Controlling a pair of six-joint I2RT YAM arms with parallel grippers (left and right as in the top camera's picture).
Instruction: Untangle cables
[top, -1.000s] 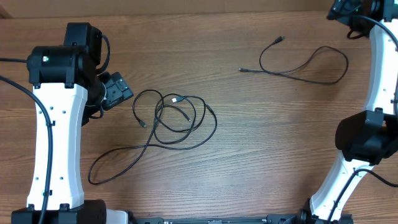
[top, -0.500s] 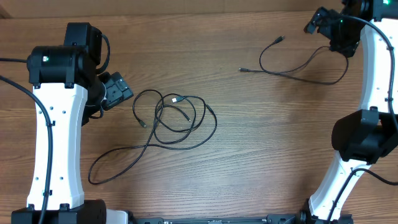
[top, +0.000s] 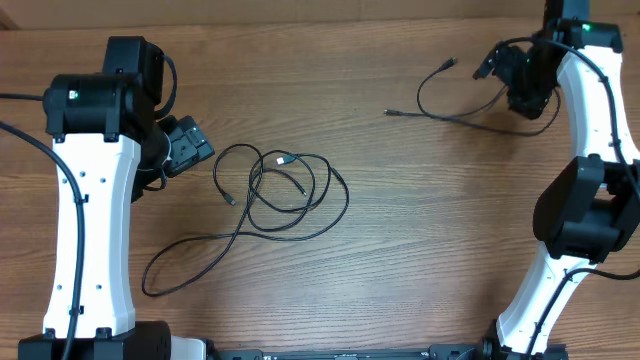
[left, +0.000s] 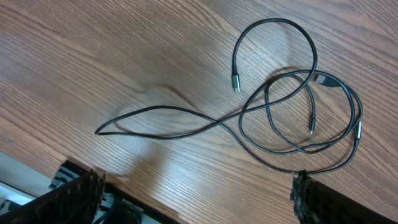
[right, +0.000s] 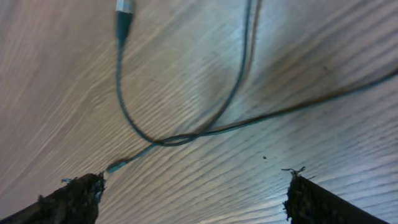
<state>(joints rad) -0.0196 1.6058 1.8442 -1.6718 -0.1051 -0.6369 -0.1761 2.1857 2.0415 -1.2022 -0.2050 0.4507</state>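
Your left gripper (top: 186, 148) is idling, jaws wide and empty, beside the tangled cables (top: 297, 184) in the middle of the bench (top: 420, 265). Your right gripper (top: 512, 80) is hovering over the loose cable (top: 445, 118) far right, jaws gaping and empty too. You're risking pinching both crossing strands together.

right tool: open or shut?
Open. In the right wrist view, the right tool has fingertips far apart; the cable lies loose on the table.

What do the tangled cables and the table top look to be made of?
Cables: thin black cords, likely a rubbery or plastic jacket, matte; they lie in soft loops. One plug tip looks silvery, probably metal. Table top: brown wood grain, smooth; solid wood or laminate, cannot tell.
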